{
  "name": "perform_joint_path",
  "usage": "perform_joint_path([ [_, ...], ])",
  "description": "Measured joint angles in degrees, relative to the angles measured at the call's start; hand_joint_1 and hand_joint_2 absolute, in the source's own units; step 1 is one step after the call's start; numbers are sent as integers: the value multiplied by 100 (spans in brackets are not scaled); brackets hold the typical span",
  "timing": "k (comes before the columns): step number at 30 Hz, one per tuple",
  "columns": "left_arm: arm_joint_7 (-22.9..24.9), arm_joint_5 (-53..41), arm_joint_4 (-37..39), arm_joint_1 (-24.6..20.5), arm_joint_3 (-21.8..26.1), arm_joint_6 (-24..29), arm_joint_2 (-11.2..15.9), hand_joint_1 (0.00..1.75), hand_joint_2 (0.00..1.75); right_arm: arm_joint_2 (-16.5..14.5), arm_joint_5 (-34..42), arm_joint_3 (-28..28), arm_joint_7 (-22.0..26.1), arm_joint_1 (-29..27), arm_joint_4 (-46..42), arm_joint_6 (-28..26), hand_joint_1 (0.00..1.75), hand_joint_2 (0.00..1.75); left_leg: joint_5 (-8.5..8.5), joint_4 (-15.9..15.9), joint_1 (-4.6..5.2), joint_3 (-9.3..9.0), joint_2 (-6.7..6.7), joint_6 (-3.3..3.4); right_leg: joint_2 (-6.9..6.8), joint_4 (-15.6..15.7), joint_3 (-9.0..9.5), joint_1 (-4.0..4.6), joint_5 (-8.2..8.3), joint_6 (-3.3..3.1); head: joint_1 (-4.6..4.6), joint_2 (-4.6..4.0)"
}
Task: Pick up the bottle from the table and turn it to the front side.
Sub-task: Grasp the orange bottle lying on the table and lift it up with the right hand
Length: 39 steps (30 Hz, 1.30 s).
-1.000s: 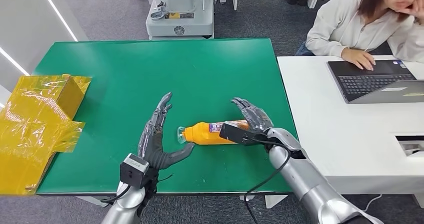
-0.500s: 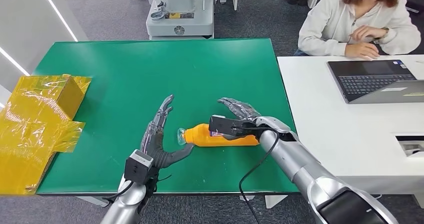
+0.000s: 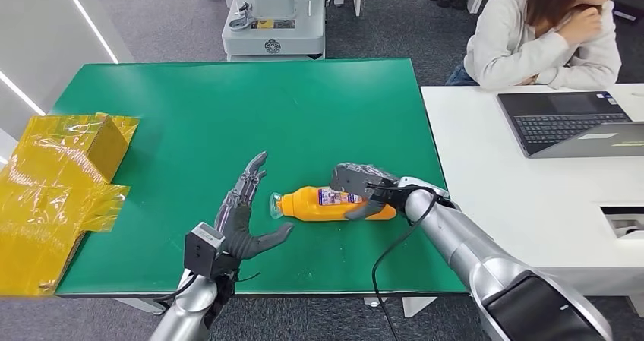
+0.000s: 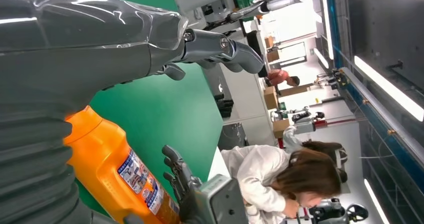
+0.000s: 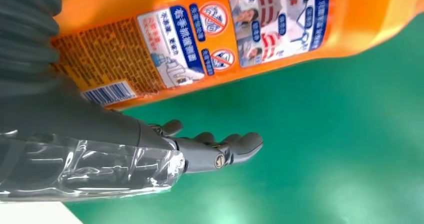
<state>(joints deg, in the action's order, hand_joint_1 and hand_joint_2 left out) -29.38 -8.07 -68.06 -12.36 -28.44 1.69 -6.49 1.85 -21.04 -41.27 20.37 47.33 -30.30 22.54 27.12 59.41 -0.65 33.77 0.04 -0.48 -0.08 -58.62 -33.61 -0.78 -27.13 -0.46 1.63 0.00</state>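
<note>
Lowered since a second ago, the right hand (image 3: 363, 187) now reaches open over the lying bottle (image 3: 323, 203) on the tabletop (image 3: 190, 113), likely about to grip; left hand (image 3: 241, 212), fingers spread, waits beside its cap.

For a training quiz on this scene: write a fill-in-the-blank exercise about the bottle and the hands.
1. The orange bottle lies on its ____ on the table.
2. The table's top is ____ in colour.
3. The ____ hand reaches over the bottle's label end.
4. The left hand is ____, fingers spread, beside the cap.

Missing words: side; green; right; open
</note>
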Motion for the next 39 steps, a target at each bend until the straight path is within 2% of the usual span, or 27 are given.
perform_joint_path([
  [7,0,17,91,-16,0,-18,9,0,175,25,-2,-2,-47,-5,111,-175,0,175,0,3,0,-2,0,0,2,0,1,0,1,0,1,1],
  [8,0,17,97,-17,0,-19,8,0,175,25,-3,-3,-50,-4,121,-179,11,175,0,3,0,-2,0,0,2,0,1,0,1,0,1,0],
  [9,0,17,103,-18,0,-20,8,0,175,25,-15,-3,-58,-3,128,-187,36,175,0,3,0,-2,0,0,2,0,2,0,1,0,1,0],
  [12,0,25,111,-18,0,-20,7,0,175,25,-168,-22,-195,1,157,-291,90,175,0,3,0,-2,0,0,2,0,2,0,1,0,1,0],
  [13,0,31,113,-17,0,-23,3,0,175,25,-251,-45,-264,4,174,-341,95,175,0,3,0,-3,0,0,1,0,3,0,1,0,1,0],
  [14,0,37,114,-16,1,-29,-4,0,175,28,-331,-81,-318,12,196,-379,95,175,0,3,0,-3,0,0,1,0,3,0,1,1,1,0],
  [15,0,43,115,-15,2,-38,-13,0,175,33,-402,-123,-354,24,219,-398,79,175,0,3,0,-4,0,1,0,0,4,0,1,1,1,0],
  [17,0,49,118,-9,4,-52,-29,0,175,55,-503,-207,-375,55,273,-409,36,175,-1,3,0,-5,-1,2,-2,1,7,0,1,1,1,0],
  [18,0,50,120,-6,7,-58,-33,0,175,68,-543,-247,-375,70,298,-416,28,175,-2,3,0,-5,-1,3,-3,1,9,0,1,2,0,0],
  [20,-1,50,123,-1,13,-75,-38,0,175,104,-607,-327,-379,95,347,-437,39,175,-2,5,0,-6,-1,4,-2,1,12,0,2,3,1,0],
  [21,-2,50,125,0,17,-85,-39,0,175,120,-629,-367,-384,107,370,-443,52,175,-2,6,0,-7,-1,4,-2,1,13,0,3,4,0,0],
  [23,-4,51,130,1,27,-102,-40,0,175,151,-655,-434,-403,132,408,-422,107,175,-2,9,0,-8,-1,4,-2,1,15,0,4,6,0,0],
  [25,-7,52,142,1,36,-109,-42,0,175,174,-677,-498,-422,163,438,-360,151,175,-2,11,0,-9,0,4,-1,1,16,0,6,8,0,0],
  [28,-9,56,150,1,44,-113,-45,0,175,201,-672,-571,-425,221,470,-233,172,175,-4,13,0,-10,0,6,0,1,17,0,6,9,0,0],
  [34,-10,93,150,8,51,-143,-49,0,175,245,-514,-633,-277,243,492,-311,175,175,-5,14,0,-10,0,8,-1,1,19,0,8,10,1,0],
  [39,-61,149,147,84,92,-79,-39,0,175,335,139,-501,286,32,325,-735,175,175,-4,15,-1,-10,-1,9,-1,1,19,0,8,10,1,0],
])
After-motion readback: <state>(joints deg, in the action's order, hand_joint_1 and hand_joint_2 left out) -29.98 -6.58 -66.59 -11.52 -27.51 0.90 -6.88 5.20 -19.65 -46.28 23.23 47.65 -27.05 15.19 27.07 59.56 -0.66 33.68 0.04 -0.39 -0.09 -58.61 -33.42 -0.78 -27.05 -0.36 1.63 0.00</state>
